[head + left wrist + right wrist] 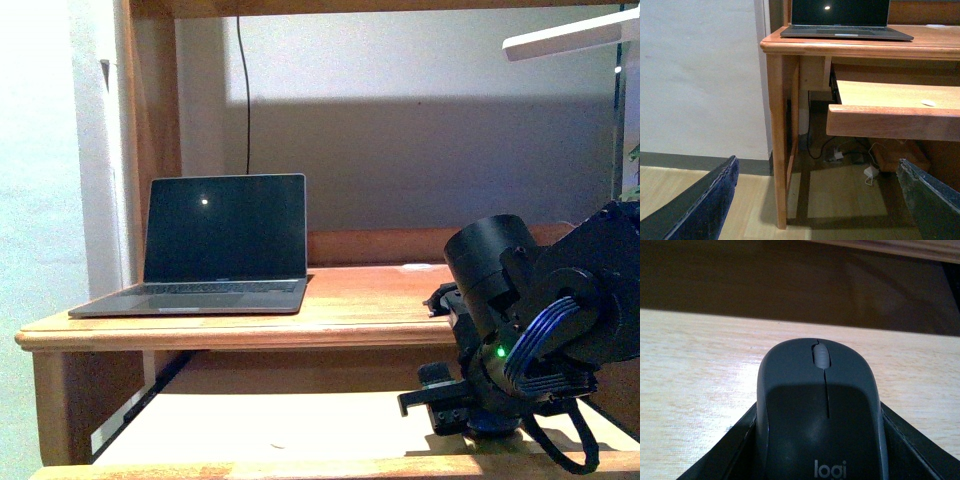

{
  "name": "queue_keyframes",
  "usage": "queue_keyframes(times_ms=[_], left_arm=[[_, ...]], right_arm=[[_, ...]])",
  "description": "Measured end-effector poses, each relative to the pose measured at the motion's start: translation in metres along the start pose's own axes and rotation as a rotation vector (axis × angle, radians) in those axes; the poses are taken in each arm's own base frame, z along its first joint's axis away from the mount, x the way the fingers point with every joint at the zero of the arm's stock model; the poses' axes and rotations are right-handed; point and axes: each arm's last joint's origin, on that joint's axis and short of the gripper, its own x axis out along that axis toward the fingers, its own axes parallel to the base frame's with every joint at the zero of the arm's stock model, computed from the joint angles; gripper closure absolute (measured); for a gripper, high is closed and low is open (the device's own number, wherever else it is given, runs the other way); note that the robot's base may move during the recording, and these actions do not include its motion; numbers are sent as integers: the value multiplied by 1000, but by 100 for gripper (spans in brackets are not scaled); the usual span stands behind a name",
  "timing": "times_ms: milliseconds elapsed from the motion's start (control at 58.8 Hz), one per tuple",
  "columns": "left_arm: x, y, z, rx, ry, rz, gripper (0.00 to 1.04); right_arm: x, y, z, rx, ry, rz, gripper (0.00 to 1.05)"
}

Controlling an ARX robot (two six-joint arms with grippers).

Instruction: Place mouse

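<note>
The mouse (820, 410) is dark grey with a grey scroll wheel and a "logi" logo. My right gripper (817, 450) is shut on its sides and holds it low over the pale wooden pull-out shelf (695, 390). In the front view the right arm (520, 330) hangs low at the right over that shelf (280, 420), and the mouse is hidden behind it. My left gripper (815, 200) is open and empty, at about desk-top height, facing the desk from the left.
An open laptop (215, 250) with a dark screen stands on the left of the desk top (370, 300). The desk's left leg (777, 150) and the shelf's front edge (890, 122) face the left gripper. Cables and an adapter (870, 172) lie on the floor under the desk.
</note>
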Motion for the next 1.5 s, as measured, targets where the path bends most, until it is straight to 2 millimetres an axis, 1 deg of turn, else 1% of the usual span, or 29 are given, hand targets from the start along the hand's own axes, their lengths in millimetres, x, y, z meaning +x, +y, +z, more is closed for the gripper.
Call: queue_keyframes(times_ms=[85, 170, 289, 306, 442, 510, 561, 612, 646, 714, 748, 901, 969, 1088, 1139, 1343, 1445, 1462, 1479, 1496], left_arm=[[0, 0, 0, 0, 0, 0, 8], [0, 0, 0, 0, 0, 0, 8], [0, 0, 0, 0, 0, 0, 8], [0, 0, 0, 0, 0, 0, 8], [0, 0, 0, 0, 0, 0, 8], [0, 0, 0, 0, 0, 0, 8], [0, 0, 0, 0, 0, 0, 8], [0, 0, 0, 0, 0, 0, 8], [0, 0, 0, 0, 0, 0, 8], [0, 0, 0, 0, 0, 0, 8], [0, 0, 0, 0, 0, 0, 8], [0, 0, 0, 0, 0, 0, 8], [0, 0, 0, 0, 0, 0, 8], [0, 0, 0, 0, 0, 0, 8], [0, 0, 0, 0, 0, 0, 8], [0, 0, 0, 0, 0, 0, 8], [0, 0, 0, 0, 0, 0, 8], [0, 0, 0, 0, 0, 0, 8], [0, 0, 0, 0, 0, 0, 8], [0, 0, 0, 0, 0, 0, 8]], right_arm=[[-5, -4, 4, 20, -1, -5, 48], [-15, -8, 16, 42, -11, -14, 49], [-35, -10, 46, 64, -67, -17, 49], [-40, -9, 53, 68, -81, -17, 49], [-64, 3, 86, 76, -161, 3, 49], [-69, 13, 97, 71, -184, 8, 49], [-70, 20, 104, 67, -193, 7, 49], [-65, 33, 111, 54, -191, -1, 49], [-56, 43, 113, 41, -180, -12, 49], [-43, 54, 114, 26, -161, -27, 49], [-33, 61, 113, 9, -145, -43, 49], [-3, 81, 112, -29, -109, -81, 49], [5, 88, 114, -37, -101, -91, 49], [12, 99, 120, -46, -98, -92, 49], [14, 104, 118, -52, -94, -90, 49], [17, 117, 119, -68, -131, -90, 49], [18, 121, 121, -55, -162, -89, 49], [18, 122, 121, -51, -169, -87, 47], [19, 122, 121, -46, -176, -84, 42], [19, 122, 121, -46, -176, -84, 42]])
